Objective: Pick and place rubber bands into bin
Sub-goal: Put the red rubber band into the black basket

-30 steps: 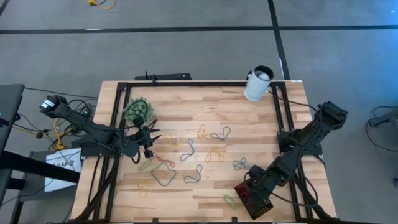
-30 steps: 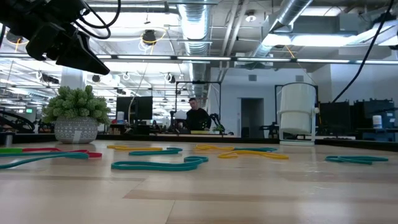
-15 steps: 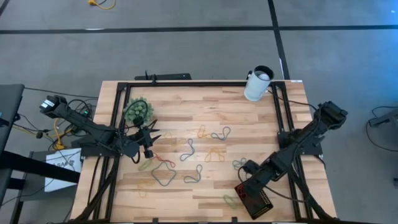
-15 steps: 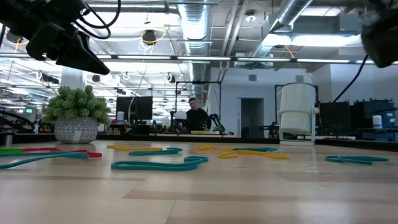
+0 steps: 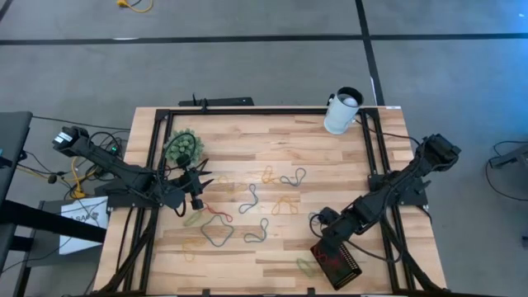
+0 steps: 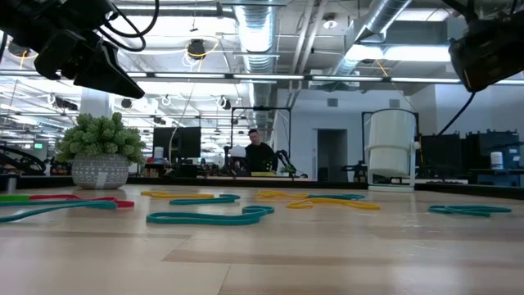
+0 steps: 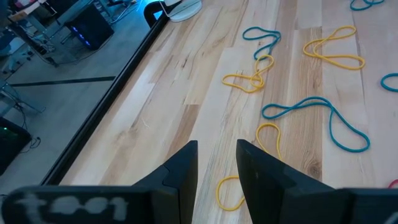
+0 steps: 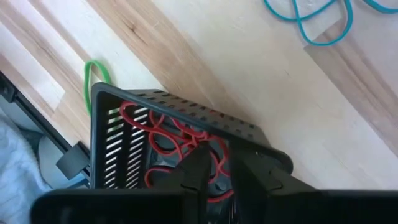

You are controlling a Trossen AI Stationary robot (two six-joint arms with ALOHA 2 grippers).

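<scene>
Hovering Over Loaded Bin

Red rubber bands (image 8: 165,140) lie tangled inside the black bin (image 5: 337,262) near the desk's (image 5: 247,140) front right corner. More bands (image 5: 252,200) are scattered across mid-desk. Right gripper (image 8: 214,165) hangs just above the bin, jaws narrow, nothing between them. Left gripper (image 7: 216,163) hangs over loose bands beside the potted plant (image 5: 181,147), jaws narrow, empty.

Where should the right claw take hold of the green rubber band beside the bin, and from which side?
Come straight down from above: the green rubber band lies flat on the table, so no side offers an edge. Pinch a single strand of the loop end facing the bin, nearest the right claw.
</scene>
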